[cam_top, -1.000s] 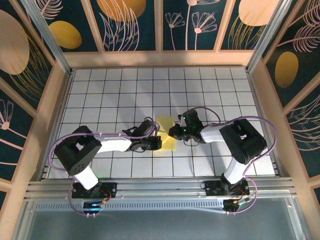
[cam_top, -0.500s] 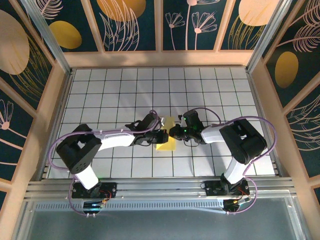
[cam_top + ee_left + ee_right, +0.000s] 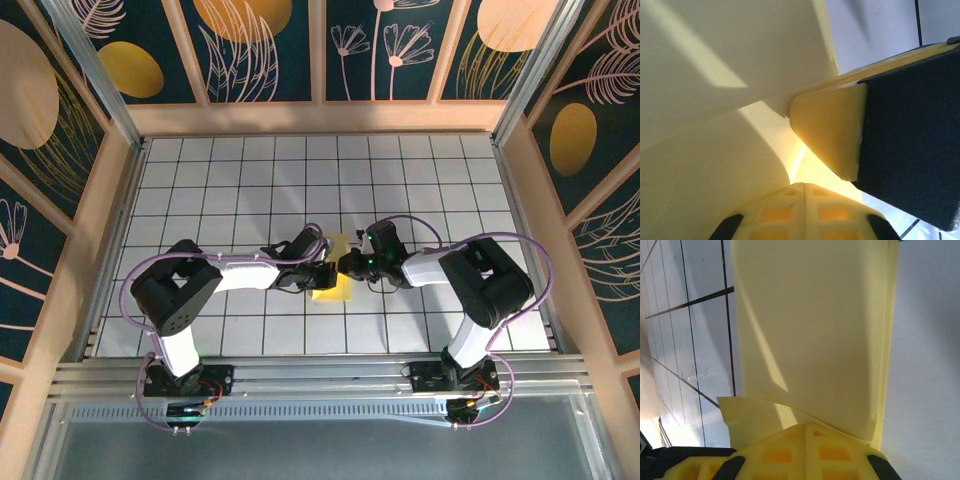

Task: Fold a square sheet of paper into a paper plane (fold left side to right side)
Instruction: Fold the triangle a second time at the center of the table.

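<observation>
The square sheet of paper (image 3: 333, 289) is bright yellow and lies folded near the table's middle, between my two grippers. My left gripper (image 3: 322, 273) comes at it from the left, and its shut fingertips (image 3: 805, 188) rest against the paper (image 3: 715, 150), whose flap curls up on their left. From the right, my right gripper (image 3: 350, 265) reaches the sheet's right edge. It is shut (image 3: 805, 428), with its tips at the edge of the folded layers (image 3: 810, 325). The right gripper's finger (image 3: 832, 132) nearly touches the left one.
The white grid-tiled table (image 3: 240, 180) is walled by wooden rails (image 3: 95, 230) and patterned panels. Both arm bases sit on the metal rail (image 3: 320, 385) at the near edge. Purple cables loop around the arms.
The left gripper has slid right toward the right gripper, and the visible paper has grown narrower. The right arm has hardly moved.
</observation>
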`<state>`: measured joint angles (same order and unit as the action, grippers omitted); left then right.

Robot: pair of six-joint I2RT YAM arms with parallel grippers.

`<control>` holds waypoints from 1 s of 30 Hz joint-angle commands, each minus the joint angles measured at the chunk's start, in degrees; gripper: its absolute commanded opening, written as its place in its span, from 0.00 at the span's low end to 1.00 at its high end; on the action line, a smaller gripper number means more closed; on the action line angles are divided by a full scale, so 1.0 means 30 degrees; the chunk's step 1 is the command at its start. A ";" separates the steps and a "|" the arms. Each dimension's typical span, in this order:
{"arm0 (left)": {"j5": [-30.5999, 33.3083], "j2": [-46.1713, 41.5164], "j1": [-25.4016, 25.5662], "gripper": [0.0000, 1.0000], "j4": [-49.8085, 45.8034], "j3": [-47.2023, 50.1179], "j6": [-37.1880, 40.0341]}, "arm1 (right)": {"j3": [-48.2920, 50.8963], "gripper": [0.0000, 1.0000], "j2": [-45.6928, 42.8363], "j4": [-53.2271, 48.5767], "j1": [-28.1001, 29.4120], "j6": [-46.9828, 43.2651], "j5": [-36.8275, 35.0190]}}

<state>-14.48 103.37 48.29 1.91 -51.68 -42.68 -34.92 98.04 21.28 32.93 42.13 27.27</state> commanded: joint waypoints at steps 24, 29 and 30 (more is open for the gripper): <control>-0.0652 -0.0258 -0.0170 0.00 0.1166 0.2193 -0.0500 | -0.0139 0.00 0.1174 -0.3465 -0.0048 -0.1051 -0.1263; -0.0739 -0.0768 -0.0175 0.00 0.1091 0.2803 -0.0357 | -0.0197 0.00 0.1212 -0.3760 -0.0136 -0.1172 -0.1435; -0.0740 -0.0886 -0.0183 0.00 0.1062 0.2911 -0.0334 | -0.0197 0.00 0.1211 -0.3811 -0.0165 -0.1201 -0.1442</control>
<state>-15.88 101.65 47.97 9.74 -45.28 -43.62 -36.69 98.43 17.76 32.93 40.53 27.09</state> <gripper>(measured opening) 0.054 0.052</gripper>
